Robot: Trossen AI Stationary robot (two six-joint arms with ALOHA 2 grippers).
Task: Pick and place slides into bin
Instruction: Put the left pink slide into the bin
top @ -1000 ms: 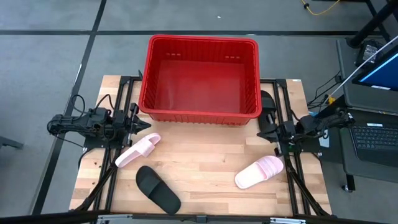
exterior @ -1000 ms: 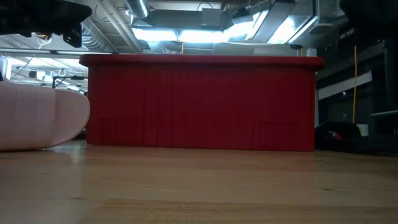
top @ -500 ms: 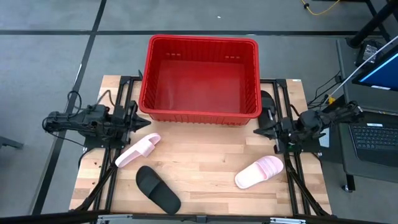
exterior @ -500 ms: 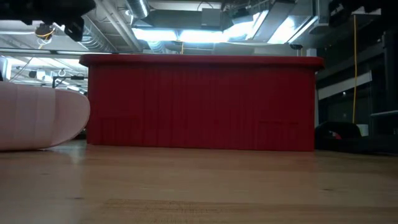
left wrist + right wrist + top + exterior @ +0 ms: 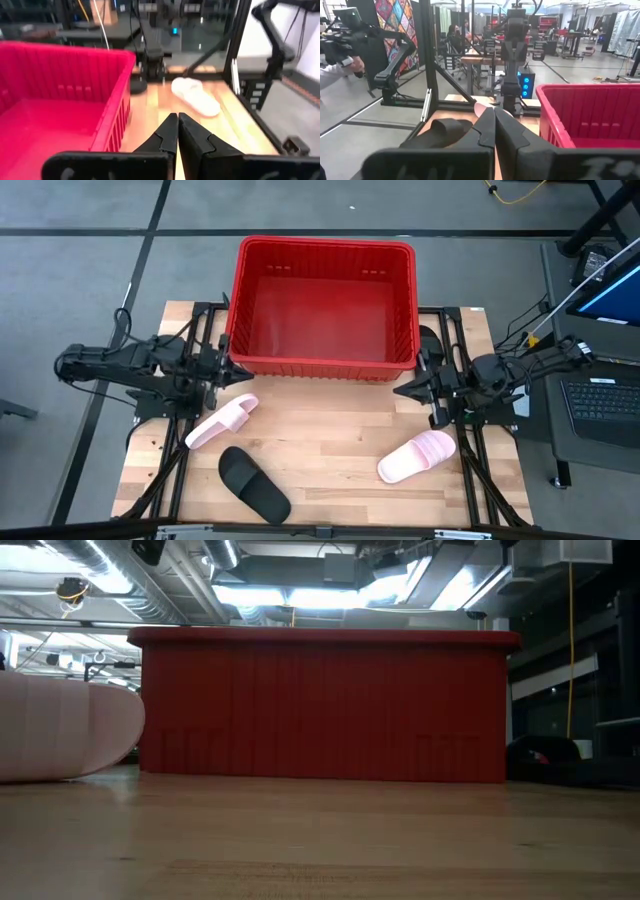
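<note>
Four sandals lie on the wooden surface (image 5: 330, 430), none in the basket. Nearest, on the left, is one black sandal (image 5: 254, 484), lying at a slant close to the near edge. To the right of it and slightly farther is one pink sandal (image 5: 416, 456), beside the right frame rail. A second pink sandal (image 5: 221, 422) lies farther in on the left, just near of the basket's left corner. The second black sandal (image 5: 431, 352) sits at the far right, beside the basket's right wall and partly hidden by the right arm.

The left claw (image 5: 242, 370) hangs above the surface at the basket's near-left corner, its fingers pressed together and holding nothing; the left wrist view shows the two fingers meeting at a point. The right claw (image 5: 399, 392) hangs just near of the basket's near-right corner, also closed and empty.

Farthest is one red basket (image 5: 325, 366), standing at the far edge of the surface with nothing inside it. In the low view its long ribbed wall fills the middle of the picture.
</note>
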